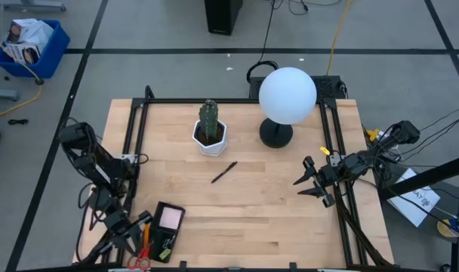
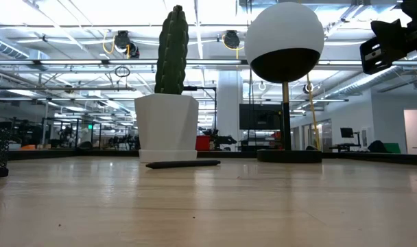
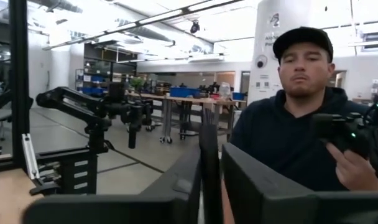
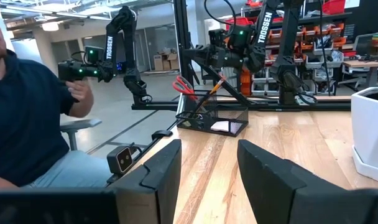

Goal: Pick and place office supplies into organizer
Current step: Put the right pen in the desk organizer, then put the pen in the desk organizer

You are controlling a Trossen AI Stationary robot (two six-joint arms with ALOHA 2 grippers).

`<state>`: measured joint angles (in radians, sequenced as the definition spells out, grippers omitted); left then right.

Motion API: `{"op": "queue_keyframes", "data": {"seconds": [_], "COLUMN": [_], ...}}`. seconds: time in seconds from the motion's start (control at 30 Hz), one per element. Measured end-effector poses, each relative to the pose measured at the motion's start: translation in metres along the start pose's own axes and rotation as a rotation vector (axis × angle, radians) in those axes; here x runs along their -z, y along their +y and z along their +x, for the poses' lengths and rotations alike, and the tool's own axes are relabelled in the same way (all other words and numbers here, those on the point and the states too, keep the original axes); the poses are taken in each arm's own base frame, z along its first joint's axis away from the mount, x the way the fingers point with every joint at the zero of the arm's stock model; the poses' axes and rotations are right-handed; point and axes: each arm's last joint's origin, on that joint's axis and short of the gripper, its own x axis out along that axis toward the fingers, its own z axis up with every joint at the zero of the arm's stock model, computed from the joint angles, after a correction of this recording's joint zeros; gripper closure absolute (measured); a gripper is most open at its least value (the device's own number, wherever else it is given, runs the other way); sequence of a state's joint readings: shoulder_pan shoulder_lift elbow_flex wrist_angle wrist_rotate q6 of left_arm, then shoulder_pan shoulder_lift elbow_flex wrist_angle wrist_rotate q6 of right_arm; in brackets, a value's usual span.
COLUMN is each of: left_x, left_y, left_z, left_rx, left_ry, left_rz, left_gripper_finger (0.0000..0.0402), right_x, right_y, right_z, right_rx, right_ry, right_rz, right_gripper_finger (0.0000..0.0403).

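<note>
The black mesh organizer [image 1: 167, 227] stands at the table's near left corner, with a pink sticky-note pad [image 1: 170, 218] lying in it. Red-handled scissors [image 4: 184, 86] stand in its cup. My left gripper [image 1: 135, 236] hovers at the organizer's left end, beside an orange pencil [image 4: 211, 93] that slants up out of the cup. A thin dark pen [image 1: 224, 172] lies flat mid-table, in front of the cactus pot. My right gripper [image 1: 301, 185] waits open at the table's right side, holding nothing. My left gripper has its two fingers [image 3: 176, 186] nearly shut. They reach in about level, tipped slightly up. The pencil stands slanted, its lower end in the organizer's cup [image 4: 198, 111].
A cactus in a white faceted pot [image 1: 211, 134] and a white globe lamp [image 1: 288, 94] on a black base stand at the table's far middle. A black frame rail [image 1: 135, 136] runs along the table's edges. A person [image 3: 295, 124] sits beyond the near left corner.
</note>
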<state>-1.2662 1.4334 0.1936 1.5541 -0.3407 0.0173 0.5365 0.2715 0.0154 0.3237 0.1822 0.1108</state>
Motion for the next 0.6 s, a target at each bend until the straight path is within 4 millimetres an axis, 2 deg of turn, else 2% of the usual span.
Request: {"op": "queue_keyframes", "data": {"seconds": [0.33, 0.5, 0.6], "left_x": [0.0016, 0.0015, 0.0007], "left_y": [-0.0005, 0.0008, 0.0063], "left_z": [-0.0007, -0.0015, -0.0011], "left_rx": [-0.023, -0.051, -0.164], "left_ry": [0.017, 0.013, 0.007], "left_rz": [0.022, 0.014, 0.004], "left_gripper_finger": [0.0233, 0.0210, 0.0203], "right_x": [0.0000, 0.0000, 0.0000], "right_y": [0.0000, 0.0000, 0.0000], "right_z": [0.0000, 0.0000, 0.0000], "right_rx": [0.000, 0.000, 0.000], "right_ry": [0.000, 0.000, 0.000], "right_rz": [0.000, 0.000, 0.000], "right_gripper_finger": [0.0250, 0.0250, 0.0250]}}
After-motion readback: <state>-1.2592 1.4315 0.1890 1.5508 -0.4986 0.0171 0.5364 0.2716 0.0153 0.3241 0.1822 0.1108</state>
